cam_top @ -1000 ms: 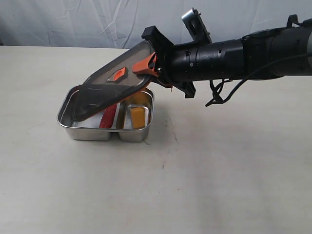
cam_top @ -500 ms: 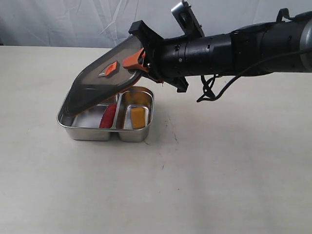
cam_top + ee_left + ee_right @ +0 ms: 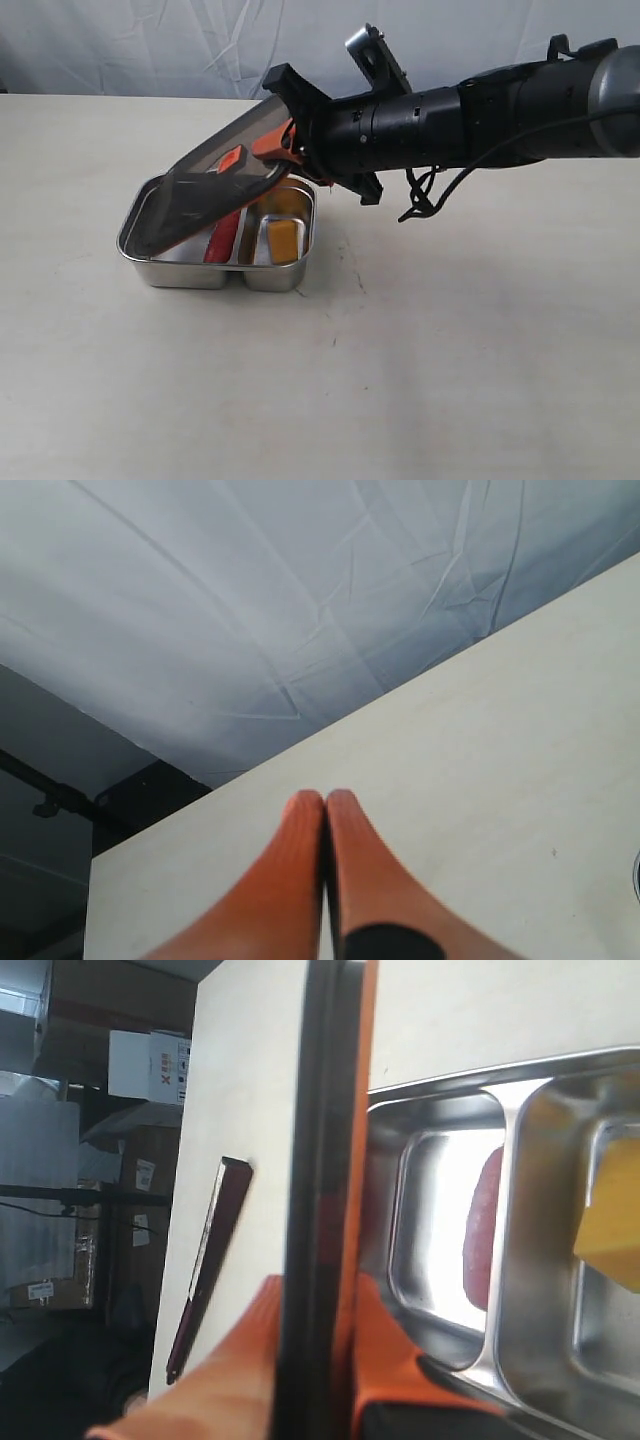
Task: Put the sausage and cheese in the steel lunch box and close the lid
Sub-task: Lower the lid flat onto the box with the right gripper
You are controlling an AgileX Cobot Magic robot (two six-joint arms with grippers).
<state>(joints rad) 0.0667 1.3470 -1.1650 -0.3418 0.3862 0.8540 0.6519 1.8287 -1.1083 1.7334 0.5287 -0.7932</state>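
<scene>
The steel lunch box [image 3: 190, 277] stands on the table left of centre. The red sausage [image 3: 222, 238] lies in its left compartment and the yellow cheese [image 3: 284, 240] in its right one. My right gripper [image 3: 285, 145] is shut on the dark lid [image 3: 205, 200] at its orange rim, holding it tilted over the box with its low edge down at the left compartment. The right wrist view shows the lid [image 3: 320, 1110] edge-on between the fingers of my right gripper [image 3: 315, 1295], with the sausage [image 3: 483, 1230] and cheese [image 3: 612, 1230] beyond. My left gripper [image 3: 326, 798] is shut and empty over bare table.
The right arm [image 3: 470, 120] stretches in from the right above the table, with a cable loop [image 3: 425, 200] hanging below it. A thin dark strip [image 3: 205, 1270] lies near the table edge in the right wrist view. A grey cloth backdrop [image 3: 150, 45] hangs behind.
The right gripper has carried the lid a little to the left. The lid rose, then tipped down again, so its low edge now dips into the box's left side. The left gripper stays shut.
</scene>
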